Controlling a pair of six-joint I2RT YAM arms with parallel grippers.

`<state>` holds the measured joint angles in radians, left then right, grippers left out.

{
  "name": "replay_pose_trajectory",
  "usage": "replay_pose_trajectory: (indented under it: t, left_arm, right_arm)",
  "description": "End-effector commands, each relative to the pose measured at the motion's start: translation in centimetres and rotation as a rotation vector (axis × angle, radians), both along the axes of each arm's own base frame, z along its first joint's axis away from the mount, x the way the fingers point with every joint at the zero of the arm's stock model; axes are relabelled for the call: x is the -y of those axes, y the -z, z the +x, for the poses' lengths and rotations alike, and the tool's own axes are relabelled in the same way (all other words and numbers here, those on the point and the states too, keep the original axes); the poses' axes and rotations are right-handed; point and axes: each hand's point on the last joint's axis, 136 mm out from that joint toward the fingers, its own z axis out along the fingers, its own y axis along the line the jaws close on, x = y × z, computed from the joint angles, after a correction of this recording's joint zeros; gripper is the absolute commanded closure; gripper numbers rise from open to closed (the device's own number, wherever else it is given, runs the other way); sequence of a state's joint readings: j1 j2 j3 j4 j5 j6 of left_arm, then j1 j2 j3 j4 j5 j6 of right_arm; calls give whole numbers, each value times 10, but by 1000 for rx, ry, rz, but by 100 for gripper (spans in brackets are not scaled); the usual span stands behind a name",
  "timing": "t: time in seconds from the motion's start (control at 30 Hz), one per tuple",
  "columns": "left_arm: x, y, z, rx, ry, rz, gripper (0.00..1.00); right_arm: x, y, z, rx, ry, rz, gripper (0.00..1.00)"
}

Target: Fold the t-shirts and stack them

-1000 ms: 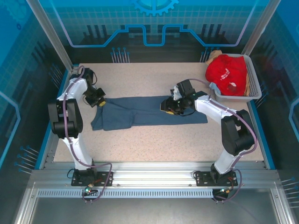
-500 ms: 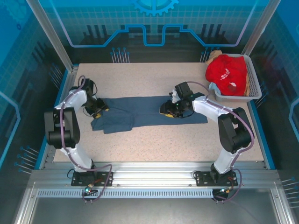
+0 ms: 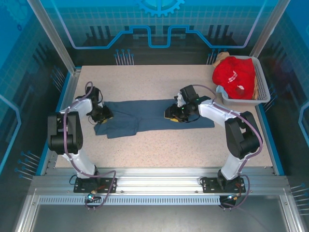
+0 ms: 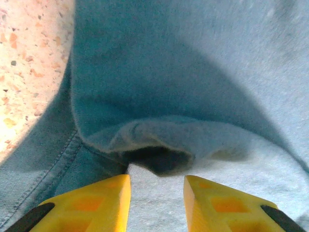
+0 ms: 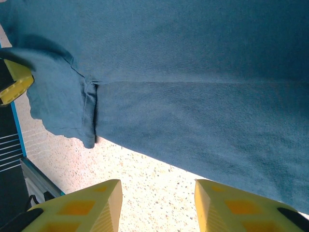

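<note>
My left end effector (image 4: 157, 193) is parted, nothing held, with its tips low on the slate-blue t-shirt (image 4: 193, 72) and a raised pucker of cloth just ahead of the gap. If I close here, I judge I may catch only that top ridge, or pinch two layers together, and the fold would then come up twisted. My right end effector (image 5: 158, 203) is also parted and empty, hovering over the shirt's near edge with speckled tabletop (image 5: 145, 169) showing between its fingers. Closing from here could miss the cloth or nip only the hem, which would slip. The shirt lies spread across the middle of the tabletop. The red t-shirt (image 3: 235, 75) waits in the basket (image 3: 263, 87).
</note>
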<state>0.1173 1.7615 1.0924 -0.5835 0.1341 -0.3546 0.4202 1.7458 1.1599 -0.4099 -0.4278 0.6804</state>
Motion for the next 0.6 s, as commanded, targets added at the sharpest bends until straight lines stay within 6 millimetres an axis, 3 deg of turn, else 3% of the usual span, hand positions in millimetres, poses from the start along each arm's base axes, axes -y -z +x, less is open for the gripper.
replay_pose_trajectory:
  t: [0.0,0.2,0.33,0.57]
  left_arm:
    - [-1,6,-5,4,41,36,63]
    - [-3,18,-15,-25,44,59,60]
    - [-1,15,-12,-7,49,58,60]
    - [11,-1,-7,41,54,18,77]
  right_arm:
    - [-7,-2,-3,-15,-13,16,55]
    - [-9,-2,0,-16,-15,18,55]
    - [-10,-3,1,-17,-18,18,55]
    - [-9,-3,1,-16,-22,12,55]
